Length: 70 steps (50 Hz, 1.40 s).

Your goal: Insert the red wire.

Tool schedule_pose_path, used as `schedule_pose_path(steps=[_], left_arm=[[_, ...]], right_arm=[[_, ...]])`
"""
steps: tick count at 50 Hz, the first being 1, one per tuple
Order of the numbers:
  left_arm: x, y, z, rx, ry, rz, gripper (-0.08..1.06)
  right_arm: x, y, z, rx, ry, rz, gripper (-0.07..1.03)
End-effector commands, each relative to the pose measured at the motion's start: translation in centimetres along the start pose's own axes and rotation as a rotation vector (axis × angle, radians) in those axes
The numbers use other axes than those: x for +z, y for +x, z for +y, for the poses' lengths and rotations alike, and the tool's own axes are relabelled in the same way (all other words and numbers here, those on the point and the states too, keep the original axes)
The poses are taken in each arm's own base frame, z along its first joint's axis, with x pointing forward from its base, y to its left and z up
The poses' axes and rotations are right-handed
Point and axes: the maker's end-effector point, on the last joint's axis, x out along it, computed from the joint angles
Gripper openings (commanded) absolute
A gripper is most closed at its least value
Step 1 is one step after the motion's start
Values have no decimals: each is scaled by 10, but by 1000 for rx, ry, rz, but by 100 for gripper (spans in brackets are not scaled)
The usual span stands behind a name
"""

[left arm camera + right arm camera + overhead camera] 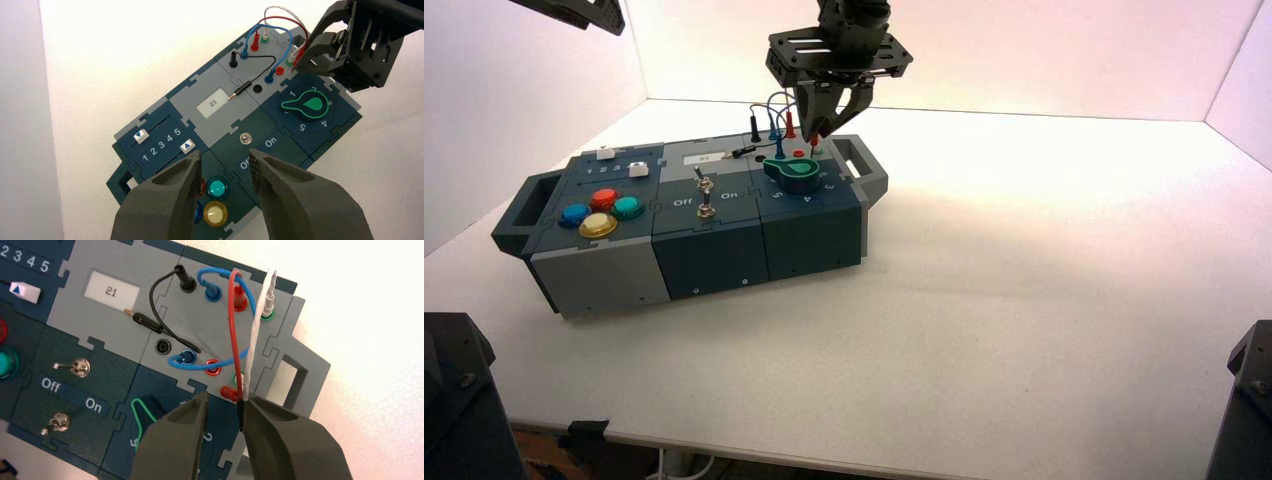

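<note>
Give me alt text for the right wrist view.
The right gripper hangs over the box, its fingers either side of the red wire near its loose plug. The wire's other plug sits in a socket, and an empty red socket lies close by.

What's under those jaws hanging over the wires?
Under the right gripper are the red wire, its free red plug, and an empty red socket. The gripper covers part of the green knob.

I see a white counter (1024, 300) enclosed by plain white walls (1044, 60) on the left, far and right sides, with brighter light along the far wall.
</note>
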Motion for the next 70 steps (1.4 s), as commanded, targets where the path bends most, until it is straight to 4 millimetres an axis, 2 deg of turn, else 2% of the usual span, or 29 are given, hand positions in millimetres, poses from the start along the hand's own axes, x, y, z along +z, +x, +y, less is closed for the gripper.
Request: schedule_pose_path(steps=[1, 15, 31, 50, 70], left_arm=[[7, -3, 0, 0, 1, -22, 52], [7, -3, -1, -1, 2, -22, 52], [8, -3, 0, 0, 1, -23, 52], [8, -3, 0, 0, 1, -23, 52], [7, -3, 0, 0, 1, -22, 52]], right_arm=[[22, -14, 4, 8, 0, -61, 32], [21, -9, 4, 8, 0, -39, 11], [21, -10, 5, 9, -4, -39, 2], [22, -17, 12, 16, -19, -39, -2], [28, -37, 20, 27, -33, -71, -2]])
